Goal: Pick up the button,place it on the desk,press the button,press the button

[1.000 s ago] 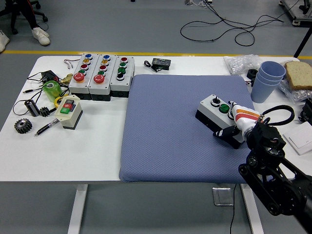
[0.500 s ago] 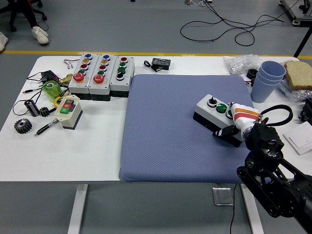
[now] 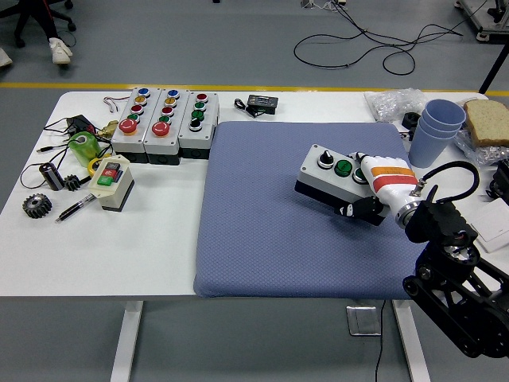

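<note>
One hand, the right, grips the button box, now carried leftward across the mat; placing remains.

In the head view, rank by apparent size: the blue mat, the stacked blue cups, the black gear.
1. Blue mat, by far the largest.
2. Stacked blue cups.
3. Black gear, smallest.

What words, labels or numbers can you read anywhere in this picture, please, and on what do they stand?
No text can be read.
Small black device at the far edge: any marking too small to read.
Button caps on the three grey control boxes: plain colours, no legible print.
Button box held by the right robot hand: no legible label.
</note>
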